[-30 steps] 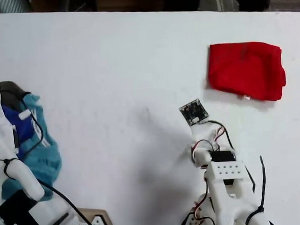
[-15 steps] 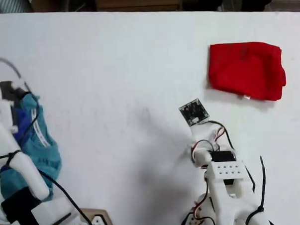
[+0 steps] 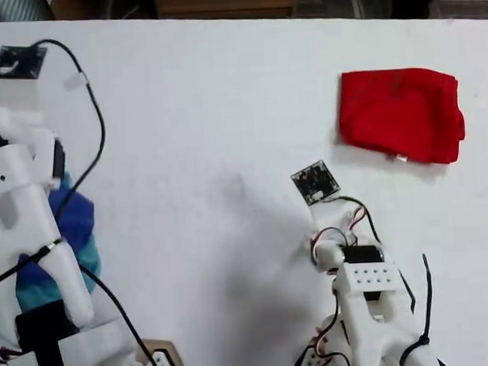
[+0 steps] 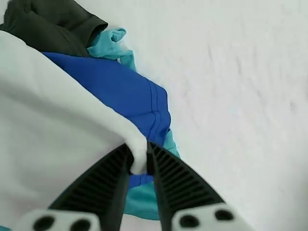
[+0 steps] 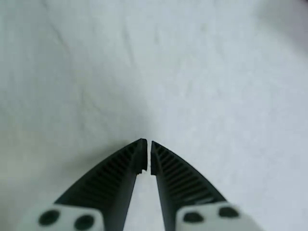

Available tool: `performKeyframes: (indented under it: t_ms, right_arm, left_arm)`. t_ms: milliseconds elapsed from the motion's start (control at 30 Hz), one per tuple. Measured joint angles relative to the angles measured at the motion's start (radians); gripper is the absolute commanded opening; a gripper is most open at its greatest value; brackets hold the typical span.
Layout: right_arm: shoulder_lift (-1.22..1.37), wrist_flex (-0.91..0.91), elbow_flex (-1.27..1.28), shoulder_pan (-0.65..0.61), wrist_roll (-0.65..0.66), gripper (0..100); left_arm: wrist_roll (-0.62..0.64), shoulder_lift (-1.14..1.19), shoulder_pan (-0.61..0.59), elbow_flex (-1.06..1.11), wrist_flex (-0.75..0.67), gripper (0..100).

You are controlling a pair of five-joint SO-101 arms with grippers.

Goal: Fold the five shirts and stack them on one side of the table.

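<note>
One white shirt is pinched at its edge by the left gripper, over the blue shirt and teal shirt heaped at the high view's lower left. The cloth looks soft, light and floppy, so a hem or corner is likely the best hold. The right gripper is closed on nothing. A folded red shirt lies at upper right.

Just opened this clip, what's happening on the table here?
The left gripper is shut on an edge of a white shirt, above a pile of a blue shirt, a teal shirt and a dark shirt at one side of the table. The right gripper is shut on nothing, over bare table. A red shirt lies folded on the opposite side; four are not yet folded.
</note>
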Motion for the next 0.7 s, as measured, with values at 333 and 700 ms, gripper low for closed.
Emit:
performKeyframes:
  t_ms: [333, 700]
  right_arm:
    - [0.000, 0.000, 0.000, 0.000, 0.000, 1.9]
    - [0.000, 0.000, 0.000, 0.000, 0.000, 1.9]
  left_arm:
    - [0.044, 0.000, 0.112, -0.245, 0.018, 2]
    - [0.048, 0.000, 0.532, -0.649, 0.031, 2]
